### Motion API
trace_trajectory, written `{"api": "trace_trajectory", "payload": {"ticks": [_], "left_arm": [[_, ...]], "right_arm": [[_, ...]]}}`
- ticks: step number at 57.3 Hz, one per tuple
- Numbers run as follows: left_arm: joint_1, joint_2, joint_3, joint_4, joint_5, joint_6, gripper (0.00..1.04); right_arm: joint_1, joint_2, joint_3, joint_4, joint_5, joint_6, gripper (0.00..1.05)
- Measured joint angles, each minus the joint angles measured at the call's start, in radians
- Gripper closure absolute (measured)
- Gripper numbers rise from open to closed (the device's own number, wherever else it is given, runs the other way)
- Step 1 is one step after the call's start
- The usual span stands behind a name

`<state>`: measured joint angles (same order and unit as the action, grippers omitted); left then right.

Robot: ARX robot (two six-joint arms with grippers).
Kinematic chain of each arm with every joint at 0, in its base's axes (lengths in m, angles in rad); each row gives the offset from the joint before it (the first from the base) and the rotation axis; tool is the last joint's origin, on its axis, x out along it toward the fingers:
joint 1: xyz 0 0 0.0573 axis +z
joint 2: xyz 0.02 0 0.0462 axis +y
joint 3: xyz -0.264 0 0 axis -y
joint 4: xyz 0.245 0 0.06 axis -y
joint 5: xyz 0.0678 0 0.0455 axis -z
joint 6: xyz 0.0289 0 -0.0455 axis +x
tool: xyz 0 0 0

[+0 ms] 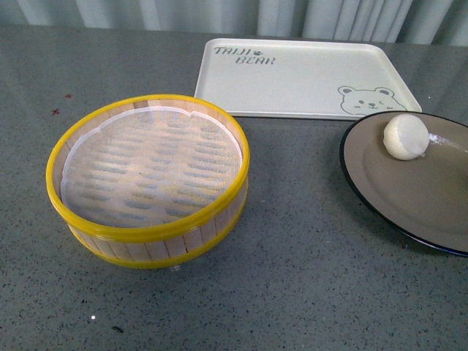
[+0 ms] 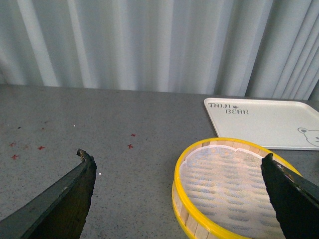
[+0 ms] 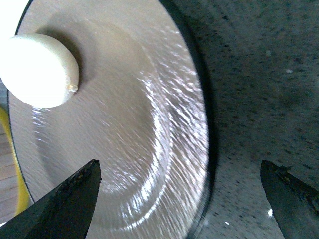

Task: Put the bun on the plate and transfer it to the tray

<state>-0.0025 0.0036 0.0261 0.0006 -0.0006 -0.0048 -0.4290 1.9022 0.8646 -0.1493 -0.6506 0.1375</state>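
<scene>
The cream-white bun point(image 1: 406, 137) rests on the brown, black-rimmed plate point(image 1: 409, 197) at the right of the table. Behind the plate lies the pale tray point(image 1: 300, 77) with "TAIJI BEAR" lettering and a bear face. Neither arm shows in the front view. In the right wrist view my right gripper point(image 3: 180, 169) is open and straddles the plate's rim point(image 3: 202, 124), with the bun point(image 3: 39, 69) lying farther in on the plate. My left gripper point(image 2: 175, 159) is open over the table beside the steamer basket, holding nothing; the tray point(image 2: 271, 122) shows beyond.
A yellow-rimmed bamboo steamer basket point(image 1: 146, 179) with a white liner stands at the left centre, empty; it is also in the left wrist view point(image 2: 232, 186). Small red marks point(image 2: 130, 146) dot the grey tabletop. A pale curtain hangs behind the table.
</scene>
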Motion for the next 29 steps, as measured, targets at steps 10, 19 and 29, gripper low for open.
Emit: {"api": "trace_trajectory", "payload": {"ticks": [10, 19, 29], "left_arm": [[0.0, 0.0, 0.0, 0.0, 0.0, 0.0, 0.07], [0.0, 0.0, 0.0, 0.0, 0.0, 0.0, 0.07], [0.0, 0.0, 0.0, 0.0, 0.0, 0.0, 0.07]], "right_arm": [[0.013, 0.062, 0.05, 0.003, -0.011, 0.065, 0.09], [0.03, 0.095, 0.083, -0.032, 0.024, 0.097, 0.17], [0.048, 0.114, 0.101, -0.041, 0.029, 0.132, 0.42]]}}
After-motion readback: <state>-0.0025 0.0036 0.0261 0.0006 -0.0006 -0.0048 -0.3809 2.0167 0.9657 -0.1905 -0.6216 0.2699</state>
